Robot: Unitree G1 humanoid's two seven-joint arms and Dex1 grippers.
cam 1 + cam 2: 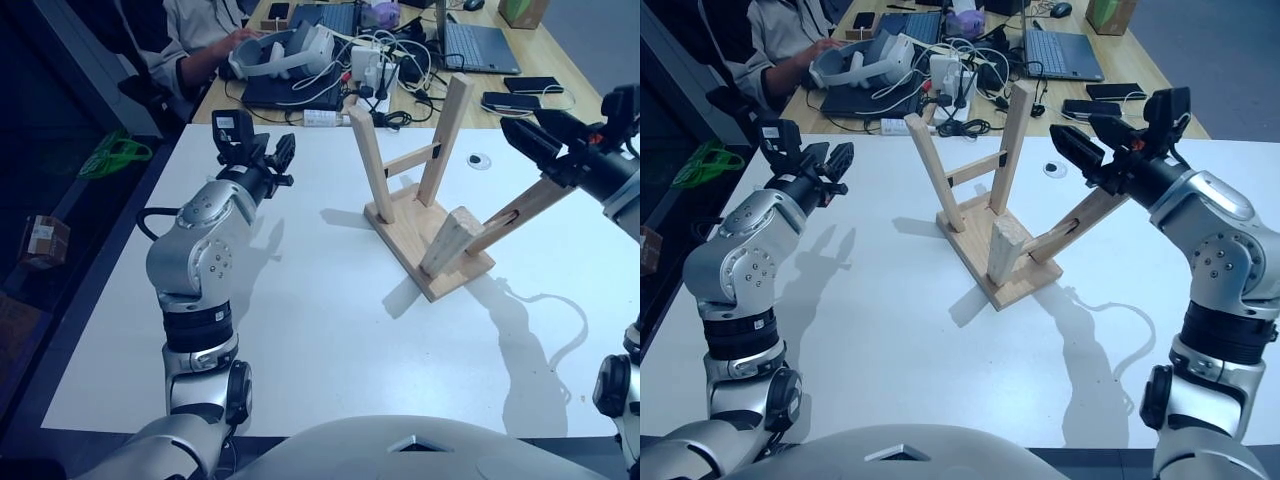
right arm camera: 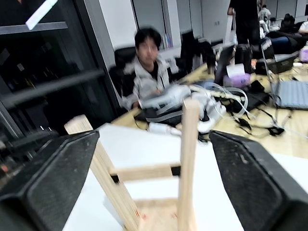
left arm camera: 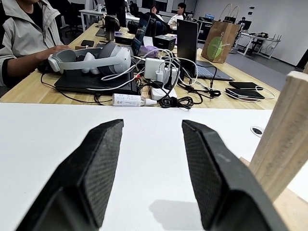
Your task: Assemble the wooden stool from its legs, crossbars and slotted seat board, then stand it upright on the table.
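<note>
- White table (image 1: 300,340) in an open office. Behind it, at 12 o'clock, is a wooden desk (image 1: 560,50) crowded with laptops, cables and a headset (image 1: 285,50).
- The stool lies upside down just right of the table's centre, with its seat board (image 1: 425,225) flat on the top.
- Two legs (image 1: 372,165) stand upright at the board's far end, joined by a crossbar (image 1: 413,160).
- At the near end a leaning leg (image 1: 505,220) tilts toward 2 o'clock. Its upper end is under the right gripper (image 2: 154,144); I cannot tell whether they touch. That gripper's fingers are spread wide.
- The left gripper (image 3: 151,132) hovers at 10 o'clock of the stool, well apart from it, fingers spread, holding nothing.
</note>
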